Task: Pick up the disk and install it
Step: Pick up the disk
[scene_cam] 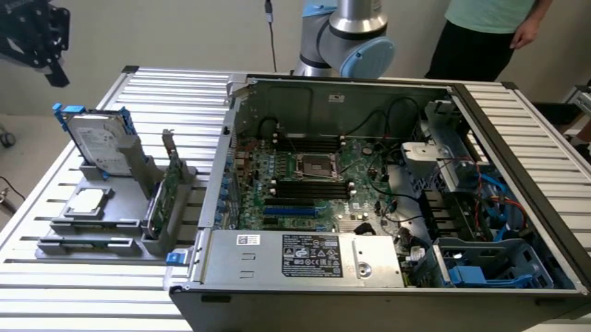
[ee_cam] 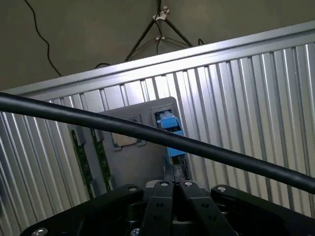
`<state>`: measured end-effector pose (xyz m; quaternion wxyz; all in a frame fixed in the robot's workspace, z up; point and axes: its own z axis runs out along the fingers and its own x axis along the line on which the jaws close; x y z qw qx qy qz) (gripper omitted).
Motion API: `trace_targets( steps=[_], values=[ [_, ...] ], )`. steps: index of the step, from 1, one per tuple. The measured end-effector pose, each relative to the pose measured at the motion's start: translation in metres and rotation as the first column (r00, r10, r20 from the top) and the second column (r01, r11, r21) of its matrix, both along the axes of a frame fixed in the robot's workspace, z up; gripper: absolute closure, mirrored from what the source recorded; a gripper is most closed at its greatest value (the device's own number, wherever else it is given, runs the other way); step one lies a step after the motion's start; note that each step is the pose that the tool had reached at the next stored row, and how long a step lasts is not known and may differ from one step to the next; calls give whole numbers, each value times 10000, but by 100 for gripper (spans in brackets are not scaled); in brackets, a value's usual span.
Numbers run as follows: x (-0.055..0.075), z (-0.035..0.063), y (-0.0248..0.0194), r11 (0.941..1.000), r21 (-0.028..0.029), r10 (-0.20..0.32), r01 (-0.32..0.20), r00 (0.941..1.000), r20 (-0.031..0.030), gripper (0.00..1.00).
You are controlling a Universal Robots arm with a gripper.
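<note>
On the exterior view's left, the flat silver-grey hard disk with a white label and blue plastic carrier (scene_cam: 99, 142) stands on end in a slot of the grey plastic parts holder (scene_cam: 104, 223), which rests on the ribbed aluminium table (scene_cam: 55, 290). Its long axis runs upright, perhaps leaning back a little, and its labelled face is turned toward the camera. It stands outside the open black computer case (scene_cam: 369, 173), so it has not yet been lifted or fitted.

What appears to be the black gripper (scene_cam: 35, 36) hangs high at that view's upper left, above the disk and well apart from it; it is only partly in frame, so this reading is tentative. From the wrist view the gripper (ee_cam: 175, 173) has its fingers pressed together with nothing between them. Just beyond the fingertips there, the disk (ee_cam: 169, 123) shows edge-on as a narrow blue strip in the holder, lying nearly in line with the fingers. A thick black cable (ee_cam: 98, 120) crosses between camera and holder.

The relation that matters: the disk lies almost straight below the closed fingers, thin edge up.
</note>
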<state>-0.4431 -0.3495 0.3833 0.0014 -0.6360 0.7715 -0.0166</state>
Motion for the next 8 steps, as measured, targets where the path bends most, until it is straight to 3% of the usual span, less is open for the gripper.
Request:
trace_targets(
  steps=[8],
  values=[
    [-5,-27,1,9969,67,788,-788,9969,2,89]
  ],
)
